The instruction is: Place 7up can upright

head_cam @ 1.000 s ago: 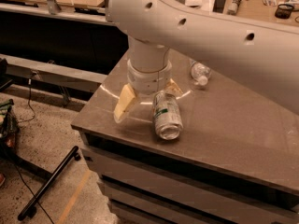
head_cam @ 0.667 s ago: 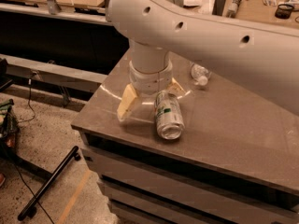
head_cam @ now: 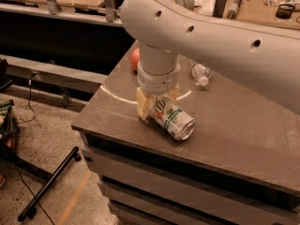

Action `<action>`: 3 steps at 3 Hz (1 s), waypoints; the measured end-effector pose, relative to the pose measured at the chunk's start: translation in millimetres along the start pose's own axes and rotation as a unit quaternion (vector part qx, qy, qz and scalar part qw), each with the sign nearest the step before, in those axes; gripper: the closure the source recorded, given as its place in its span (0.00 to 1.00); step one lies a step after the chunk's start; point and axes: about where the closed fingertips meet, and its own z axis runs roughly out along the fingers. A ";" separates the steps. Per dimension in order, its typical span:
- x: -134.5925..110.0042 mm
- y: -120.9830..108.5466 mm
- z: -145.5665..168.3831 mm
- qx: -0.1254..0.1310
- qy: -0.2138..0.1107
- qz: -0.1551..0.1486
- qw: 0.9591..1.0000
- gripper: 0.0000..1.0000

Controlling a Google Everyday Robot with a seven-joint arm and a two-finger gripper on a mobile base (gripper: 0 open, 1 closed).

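The 7up can [head_cam: 171, 119] lies on its side near the front left of the grey table [head_cam: 234, 125], its silver top pointing to the lower right. My gripper [head_cam: 157, 100] comes straight down from the big white arm [head_cam: 211, 32] over the can's far end. Its cream fingers [head_cam: 143, 105] stand on either side of that end, and the left one presses against the can. The can still rests on the tabletop.
A clear plastic water bottle [head_cam: 200, 73] lies behind the gripper to the right. An orange ball [head_cam: 135, 58] sits behind the arm at the left. The table's front edge [head_cam: 140, 142] is close below the can. A black stand leg [head_cam: 49, 184] lies on the floor.
The fingers have drawn in from a wide spread onto the can's end. The can has turned, and its top now points more to the lower right.
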 end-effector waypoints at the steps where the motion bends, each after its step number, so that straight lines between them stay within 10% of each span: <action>1: -1.6 -1.3 -3.9 -0.012 -0.018 -0.044 0.999 0.70; 2: -4.4 -3.4 -9.5 -0.047 -0.053 -0.123 0.990 0.98; 3: -6.7 -7.3 -16.0 -0.075 -0.079 -0.173 0.979 1.00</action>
